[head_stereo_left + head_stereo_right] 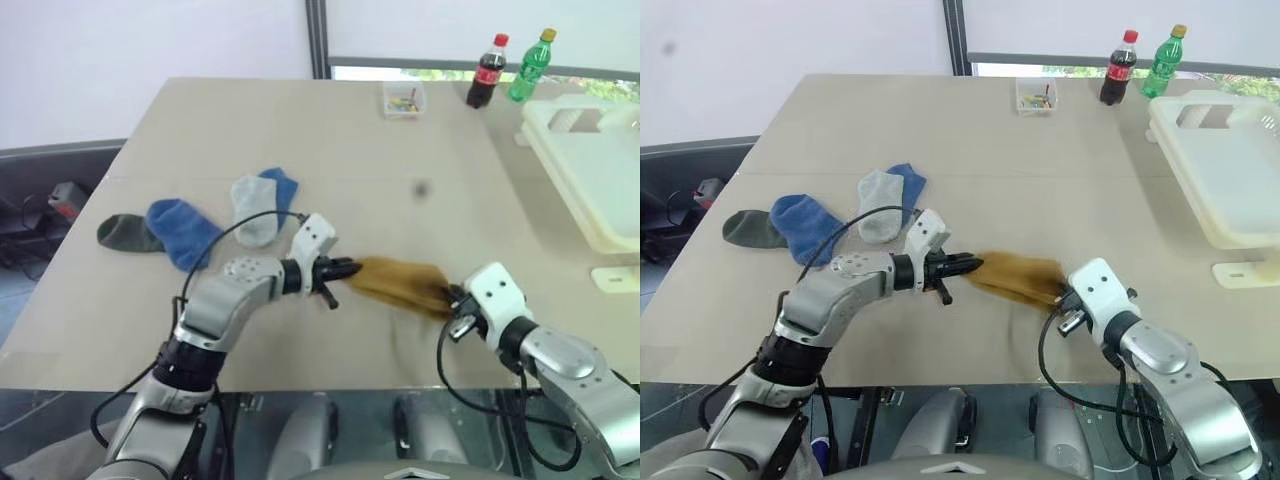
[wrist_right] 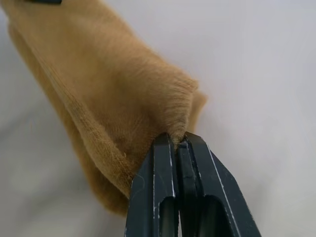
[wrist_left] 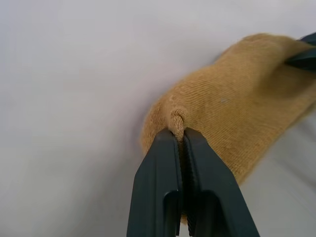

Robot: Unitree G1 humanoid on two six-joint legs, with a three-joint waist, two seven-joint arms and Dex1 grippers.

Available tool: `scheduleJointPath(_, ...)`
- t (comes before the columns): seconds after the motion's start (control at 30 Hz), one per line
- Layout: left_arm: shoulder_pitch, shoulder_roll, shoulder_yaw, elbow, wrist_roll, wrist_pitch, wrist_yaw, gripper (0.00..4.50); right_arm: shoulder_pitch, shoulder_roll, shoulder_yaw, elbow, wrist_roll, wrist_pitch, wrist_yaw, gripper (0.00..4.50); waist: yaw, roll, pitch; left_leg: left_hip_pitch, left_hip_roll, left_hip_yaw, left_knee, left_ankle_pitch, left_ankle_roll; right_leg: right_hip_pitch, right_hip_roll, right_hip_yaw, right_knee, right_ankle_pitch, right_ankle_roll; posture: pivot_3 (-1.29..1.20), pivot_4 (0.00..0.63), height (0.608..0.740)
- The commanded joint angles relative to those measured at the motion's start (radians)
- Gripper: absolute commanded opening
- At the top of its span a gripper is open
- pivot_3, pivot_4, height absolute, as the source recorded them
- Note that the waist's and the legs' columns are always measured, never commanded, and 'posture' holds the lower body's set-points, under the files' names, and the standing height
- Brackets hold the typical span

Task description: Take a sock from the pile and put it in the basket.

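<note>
A: Where is the mustard sock (image 1: 400, 284)?
B: Stretched above the table (image 1: 350, 150) between both grippers. The left gripper (image 1: 345, 268) pinches one end; the right gripper (image 1: 455, 300) is clamped on the other.
A: And the rest?
B: Two blue socks (image 1: 183, 228), a grey sock (image 1: 252, 208) and a dark green sock (image 1: 128, 233) lie to the left. The basket (image 1: 590, 180) sits far right, near two bottles (image 1: 487, 72) and a clear box (image 1: 403, 98).

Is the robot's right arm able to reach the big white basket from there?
Probably yes. The basket sits on the right arm's side with bare table between. But the right gripper and left gripper both pinch the mustard sock, so the left must release first.
</note>
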Motion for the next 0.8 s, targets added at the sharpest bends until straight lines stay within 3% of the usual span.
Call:
scheduleJointPath(0.03,-0.008,-0.022,0.0,-0.004,-0.009,0.015,-0.005,1.51,0.018,-0.011,-0.013,0.022,-0.002,-0.043,0.03,0.65,0.0,0.0,0.0,0.0,0.0,0.0,0.0,0.0,0.0,0.0,0.0,0.0,0.0,0.0,0.0,0.0,0.15,0.74)
scheduleJointPath(0.07,-0.004,-0.019,0.0,-0.011,-0.004,0.011,-0.006,1.84,0.025,-0.016,-0.023,0.018,-0.006,-0.049,0.031,0.87,0.0,-0.001,-0.001,0.0,0.0,0.0,0.0,0.0,0.0,0.0,0.0,0.0,0.0,0.0,0.0,0.0,0.15,0.74)
scheduleJointPath(0.23,0.029,0.004,0.091,-0.065,-0.047,-0.01,-0.023,3.98,0.059,-0.009,-0.169,-0.087,0.059,-0.05,0.056,3.06,-0.001,0.0,-0.001,0.0,0.001,0.0,0.0,0.0,0.0,0.0,0.0,0.0,0.0,0.0,0.0,0.0,0.15,0.74)
scheduleJointPath(0.4,0.042,0.046,0.157,-0.03,-0.056,-0.065,-0.064,3.98,0.038,-0.001,-0.335,-0.196,0.217,-0.033,0.132,3.06,-0.002,0.0,0.0,0.0,0.002,0.0,0.0,0.0,0.0,0.0,0.001,0.0,0.0,0.0,0.0,0.0,0.15,0.74)
scheduleJointPath(0.5,0.027,0.037,0.16,-0.013,-0.067,-0.055,-0.072,4.03,0.004,-0.012,-0.3,-0.152,0.219,-0.055,0.147,2.12,0.002,-0.001,0.0,0.001,0.001,0.0,0.0,0.0,0.0,0.0,0.001,0.0,0.0,0.0,0.0,0.0,0.15,0.74)
scheduleJointPath(0.63,0.015,0.006,0.162,0.019,-0.1,0.025,-0.067,4.03,-0.029,0.003,-0.162,-0.014,0.155,-0.142,0.16,0.07,-0.001,-0.001,0.0,0.0,0.001,0.0,0.0,0.0,0.0,0.0,0.001,0.0,0.0,0.0,0.0,0.0,0.15,0.74)
scheduleJointPath(0.8,-0.018,-0.001,0.097,0.078,-0.067,0.101,-0.056,4.03,-0.025,-0.022,-0.032,0.194,0.034,-0.299,0.192,0.07,-0.001,-0.001,0.0,0.0,0.001,0.001,0.0,0.0,0.0,0.0,0.001,0.0,0.0,0.0,0.0,0.0,0.15,0.74)
